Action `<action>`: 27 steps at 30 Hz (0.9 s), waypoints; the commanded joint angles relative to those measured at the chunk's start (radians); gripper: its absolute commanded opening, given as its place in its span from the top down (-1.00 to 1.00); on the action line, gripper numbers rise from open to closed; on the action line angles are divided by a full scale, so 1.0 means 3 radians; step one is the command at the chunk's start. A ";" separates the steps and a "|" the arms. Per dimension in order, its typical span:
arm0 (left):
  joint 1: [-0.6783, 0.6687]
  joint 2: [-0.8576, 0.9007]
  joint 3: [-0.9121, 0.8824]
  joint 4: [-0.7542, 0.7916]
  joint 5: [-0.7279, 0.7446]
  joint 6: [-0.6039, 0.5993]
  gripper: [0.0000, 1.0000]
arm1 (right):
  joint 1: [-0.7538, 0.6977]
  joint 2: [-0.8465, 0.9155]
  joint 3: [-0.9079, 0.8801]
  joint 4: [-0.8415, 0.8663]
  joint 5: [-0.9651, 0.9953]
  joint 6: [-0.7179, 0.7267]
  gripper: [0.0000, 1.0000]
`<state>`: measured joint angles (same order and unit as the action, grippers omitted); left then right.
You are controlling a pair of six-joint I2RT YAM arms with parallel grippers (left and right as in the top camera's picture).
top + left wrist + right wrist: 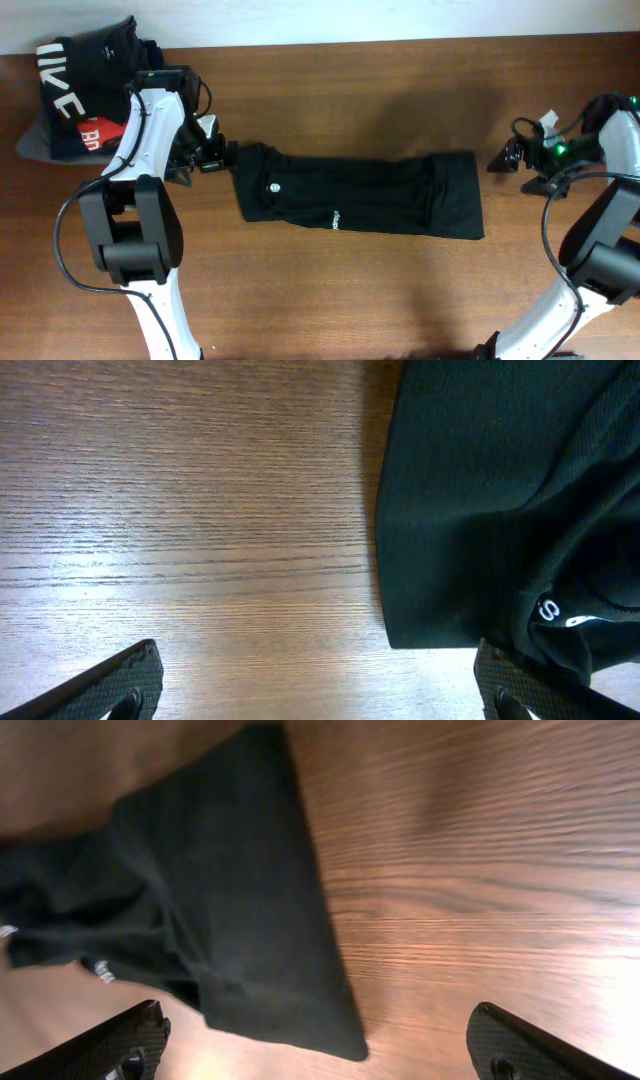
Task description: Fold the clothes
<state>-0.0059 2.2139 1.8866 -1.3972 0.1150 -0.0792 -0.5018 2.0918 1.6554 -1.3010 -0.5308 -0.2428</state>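
Folded garments (82, 105) are piled at the table's (400, 85) left corner. The black clothes (360, 195) are laid flat as a long strip. Left claw (320, 690) and right claw (320, 1045) are held open.

Matt black cloth clothes (360, 193), grained wood table (400, 80)

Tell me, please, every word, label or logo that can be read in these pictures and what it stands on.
"IKE": white block letters on the folded dark garment, cut off at the fold.
"B": white, on the red garment; the rest is unreadable.
Small white lettering on the black garment: too small to read.
Round white logo on the same garment: too small to read.
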 commanded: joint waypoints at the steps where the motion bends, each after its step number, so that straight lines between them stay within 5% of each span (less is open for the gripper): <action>1: 0.0014 -0.0069 -0.0011 0.0008 0.0001 0.0014 -0.98 | -0.0060 -0.0025 -0.0187 0.0080 -0.0687 -0.0422 -1.00; 22: 0.0014 -0.0069 -0.0011 0.0023 0.0001 0.0014 -0.98 | 0.0125 -0.0023 -0.1286 0.1233 -0.1012 -0.0458 -0.86; 27: 0.0014 -0.0069 -0.0011 0.0020 0.0001 0.0014 -0.99 | 0.0256 -0.0022 -0.1349 0.1303 -0.1011 -0.0399 -0.52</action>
<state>-0.0059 2.2139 1.8866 -1.3911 0.1146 -0.0795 -0.4511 2.0823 1.2751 -0.9138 -0.8577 -0.3729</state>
